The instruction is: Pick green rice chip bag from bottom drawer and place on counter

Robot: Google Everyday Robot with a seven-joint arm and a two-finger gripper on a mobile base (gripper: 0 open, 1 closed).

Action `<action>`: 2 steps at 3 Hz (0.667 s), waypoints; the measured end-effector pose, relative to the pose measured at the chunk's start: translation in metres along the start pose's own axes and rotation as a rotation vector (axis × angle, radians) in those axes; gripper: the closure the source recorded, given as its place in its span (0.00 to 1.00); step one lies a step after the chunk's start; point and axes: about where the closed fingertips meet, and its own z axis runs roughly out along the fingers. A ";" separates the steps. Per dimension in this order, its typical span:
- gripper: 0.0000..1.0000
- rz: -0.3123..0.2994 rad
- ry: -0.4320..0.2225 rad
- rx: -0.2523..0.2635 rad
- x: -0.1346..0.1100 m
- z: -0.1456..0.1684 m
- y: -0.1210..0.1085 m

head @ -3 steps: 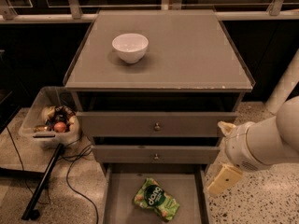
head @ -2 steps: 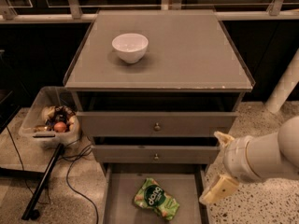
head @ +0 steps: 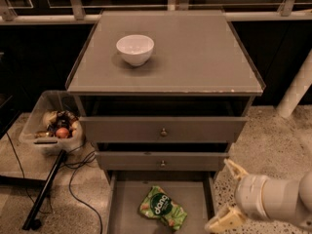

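Note:
The green rice chip bag (head: pixel 162 208) lies flat on the floor of the pulled-out bottom drawer (head: pixel 126 213), near its middle. The counter (head: pixel 195 57) is the flat grey-brown top of the cabinet. My gripper (head: pixel 225 195) is at the lower right, just right of the drawer's right wall and right of the bag. Its two cream fingers are spread wide apart and hold nothing. The white arm runs off the right edge.
A white bowl (head: pixel 135 48) stands on the counter left of centre. Two upper drawers with small knobs (head: pixel 163 131) are partly pulled out. A clear bin of items (head: pixel 51 126) and a black stand with cables (head: pixel 46 191) sit on the floor at the left.
My arm has moved down in the view, bringing the gripper lower beside the bottom drawer. The bag and bowl have not moved.

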 end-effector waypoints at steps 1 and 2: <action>0.00 0.001 0.007 0.008 0.025 0.028 0.014; 0.00 -0.032 0.085 -0.005 0.027 0.100 0.013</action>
